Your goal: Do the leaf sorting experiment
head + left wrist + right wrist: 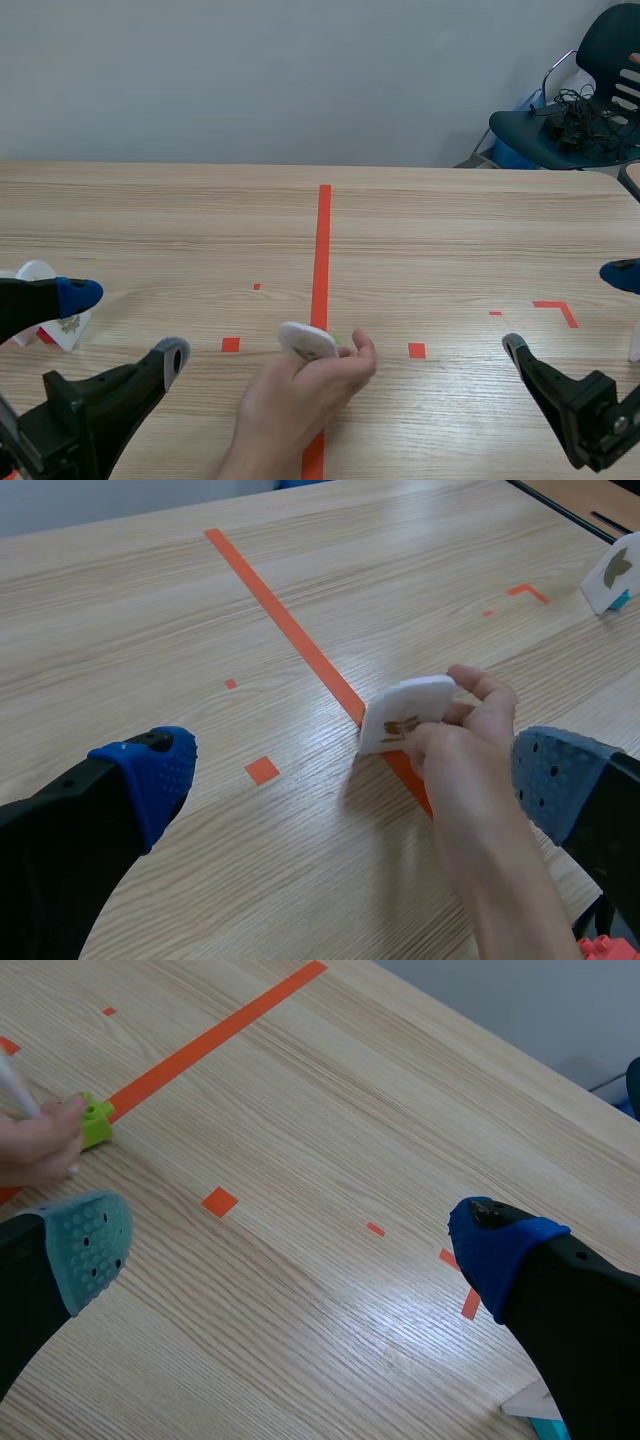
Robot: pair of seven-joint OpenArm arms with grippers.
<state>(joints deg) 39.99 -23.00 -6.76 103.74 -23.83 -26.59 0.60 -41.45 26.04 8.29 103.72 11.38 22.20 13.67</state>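
A person's hand (300, 390) comes in from the near edge and holds a white card (307, 342) upright on the orange centre tape. In the left wrist view the card (405, 712) shows a brown leaf picture, ahead of my open left gripper (355, 780). Its green block base (97, 1120) shows in the right wrist view beside the hand (35, 1140). My left gripper (125, 325) is open at the near left, with nothing in it. My right gripper (567, 310) is open at the near right, also holding nothing.
A white leaf card on a red base (55, 320) stands by the left gripper. Another leaf card on a teal base (612, 572) stands at the right, its corner (535, 1405) beside my right gripper. A dark chair (575, 110) is behind the table's far right.
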